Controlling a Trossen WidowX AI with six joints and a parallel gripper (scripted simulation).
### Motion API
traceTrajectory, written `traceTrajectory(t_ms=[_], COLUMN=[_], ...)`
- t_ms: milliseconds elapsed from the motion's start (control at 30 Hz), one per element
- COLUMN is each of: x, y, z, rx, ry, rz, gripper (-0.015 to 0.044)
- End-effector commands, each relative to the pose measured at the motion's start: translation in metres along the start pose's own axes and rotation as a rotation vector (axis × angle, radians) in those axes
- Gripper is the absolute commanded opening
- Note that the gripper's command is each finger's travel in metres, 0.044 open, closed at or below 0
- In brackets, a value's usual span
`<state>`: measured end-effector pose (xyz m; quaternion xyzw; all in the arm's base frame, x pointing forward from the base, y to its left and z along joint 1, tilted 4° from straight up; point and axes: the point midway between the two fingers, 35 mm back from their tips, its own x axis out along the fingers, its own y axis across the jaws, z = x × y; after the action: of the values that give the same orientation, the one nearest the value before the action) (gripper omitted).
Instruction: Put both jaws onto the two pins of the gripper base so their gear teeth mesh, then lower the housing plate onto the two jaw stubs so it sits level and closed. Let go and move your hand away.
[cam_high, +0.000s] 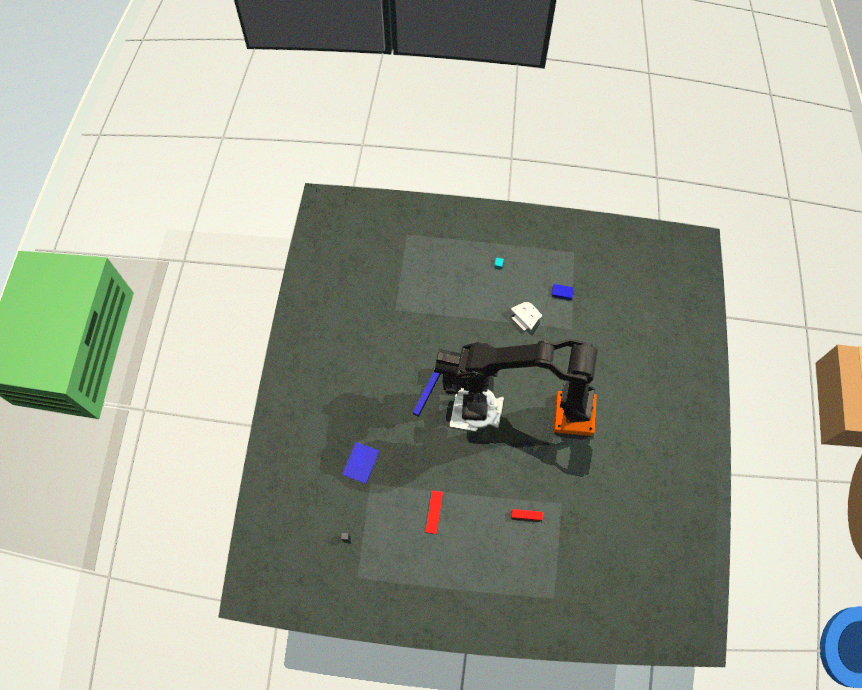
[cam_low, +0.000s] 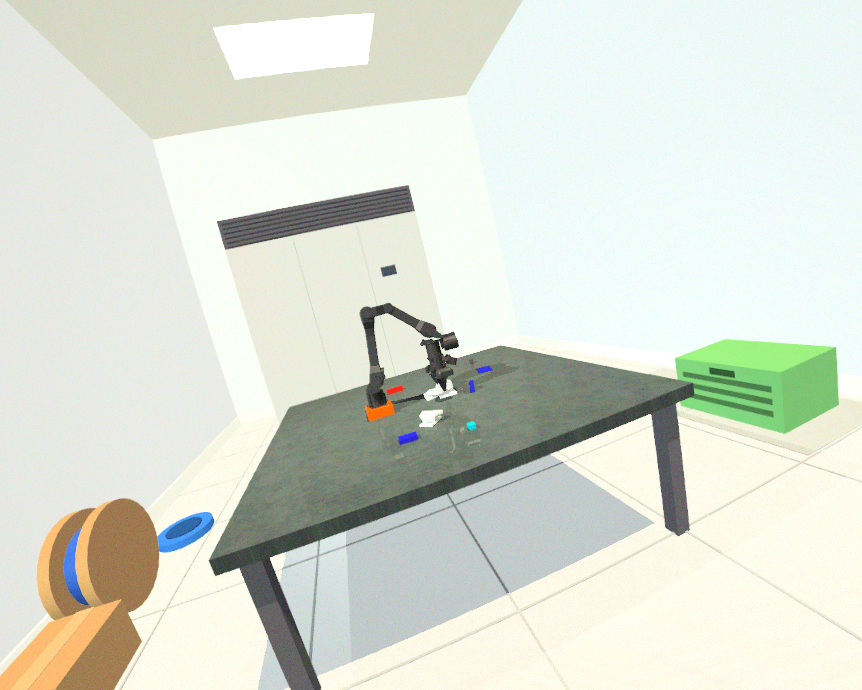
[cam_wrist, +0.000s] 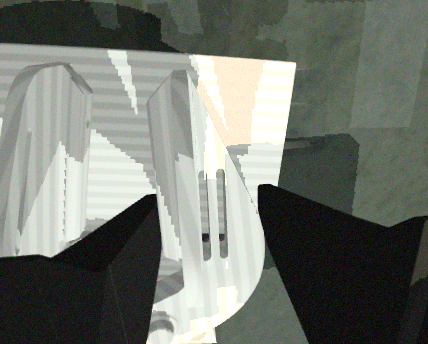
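Note:
The white gripper base (cam_high: 455, 423) (cam_wrist: 280, 100) lies on the table, left of the arm's orange foot in the top view. One white jaw (cam_wrist: 40, 125) stands over the base at the left of the wrist view. My gripper (cam_high: 474, 418) (cam_low: 443, 388) (cam_wrist: 209, 201) points down over the base and is shut on the other white jaw (cam_wrist: 242, 250), which has two slots. The two jaws stand side by side with a gap between their upper parts. The pins and gear teeth are mostly hidden, so I cannot tell whether the held jaw is on its pin. The white housing plate (cam_high: 527, 312) (cam_low: 430, 415) lies apart from the base.
A long blue bar (cam_high: 426, 393) (cam_low: 471, 386) lies close beside the base. A blue plate (cam_high: 360, 461), two red bars (cam_high: 434, 512) (cam_high: 526, 515) and a small grey cube (cam_high: 345, 537) lie farther off. A blue block (cam_high: 562, 291) and a cyan cube (cam_high: 498, 263) lie beyond the housing plate.

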<state>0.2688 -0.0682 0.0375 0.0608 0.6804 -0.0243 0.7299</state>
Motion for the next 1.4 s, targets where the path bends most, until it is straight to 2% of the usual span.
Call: traceTrajectory(t_ms=[0,1367], x=[0.0018,0.0111], y=[0.0001,0.0001], z=[-0.0004,-0.0004], rx=[-0.004,-0.010], ry=[0.001,0.001], rz=[0.000,0.000], gripper=[0.0134,0.0134])
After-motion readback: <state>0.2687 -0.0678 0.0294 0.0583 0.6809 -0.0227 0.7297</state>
